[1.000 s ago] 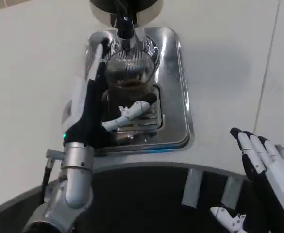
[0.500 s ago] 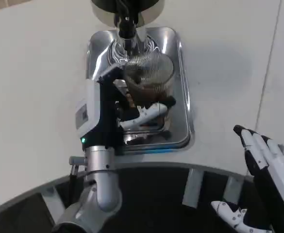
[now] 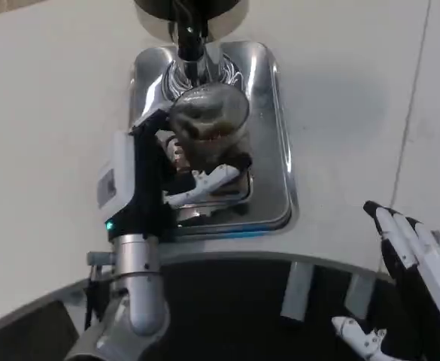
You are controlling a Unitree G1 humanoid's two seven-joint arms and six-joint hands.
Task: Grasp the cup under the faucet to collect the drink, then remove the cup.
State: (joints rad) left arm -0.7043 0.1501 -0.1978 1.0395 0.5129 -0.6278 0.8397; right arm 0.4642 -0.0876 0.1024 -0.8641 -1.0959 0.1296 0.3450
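Left hand (image 3: pixel 176 174) is wrapped round the cup (image 3: pixel 208 124) below the faucet (image 3: pixel 190 41); a tilt could slosh drink onto the tray (image 3: pixel 274 150).

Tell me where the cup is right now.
Head view, upper centre: the cup sits over the steel tray, just below the faucet, held by the left robot hand.

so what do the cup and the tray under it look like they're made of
The cup, held by the left hand, looks like clear ribbed glass or plastic: dark drink shows through its wall. The tray looks like polished metal, probably stainless steel: it gives mirror-like reflections, with a slotted grate in the middle.
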